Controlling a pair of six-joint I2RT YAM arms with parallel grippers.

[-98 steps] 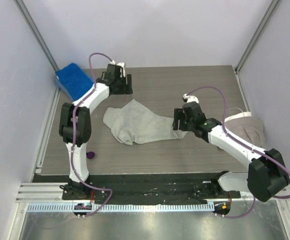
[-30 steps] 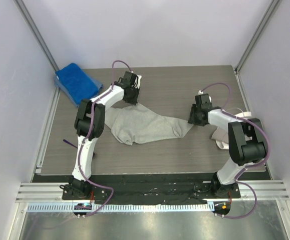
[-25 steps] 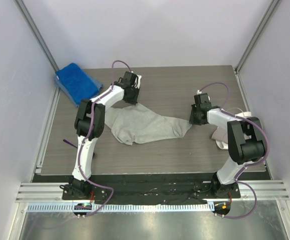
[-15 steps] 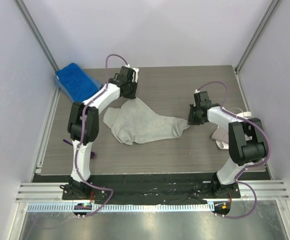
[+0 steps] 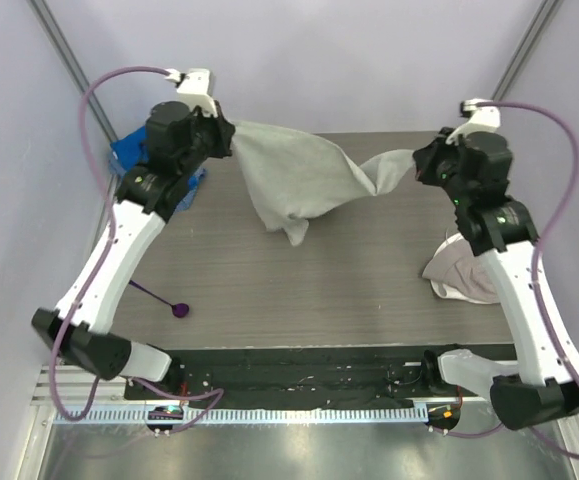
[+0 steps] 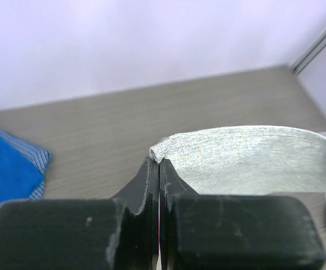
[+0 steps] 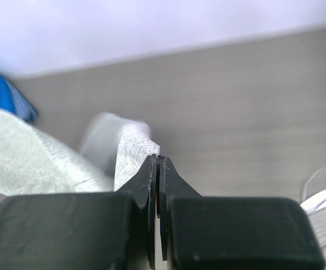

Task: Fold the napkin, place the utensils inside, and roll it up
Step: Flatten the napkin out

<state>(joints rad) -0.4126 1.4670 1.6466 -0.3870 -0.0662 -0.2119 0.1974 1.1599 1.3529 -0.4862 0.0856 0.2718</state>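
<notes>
Above wood-grain table (image 5: 369, 290), L gripper (image 6: 158, 169) & R gripper (image 7: 157, 166) each clamp a corner of napkin (image 5: 294, 180), hung mid-air btwn them: spreading step; next, prob. lay it flat near purple spoon (image 5: 159, 298).

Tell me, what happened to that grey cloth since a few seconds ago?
Both arms rose, lifting the napkin up; it now hangs stretched between the left pincer and the right pincer, each shut on an end. The purple spoon, blue towel and beige cloth stayed put.
</notes>
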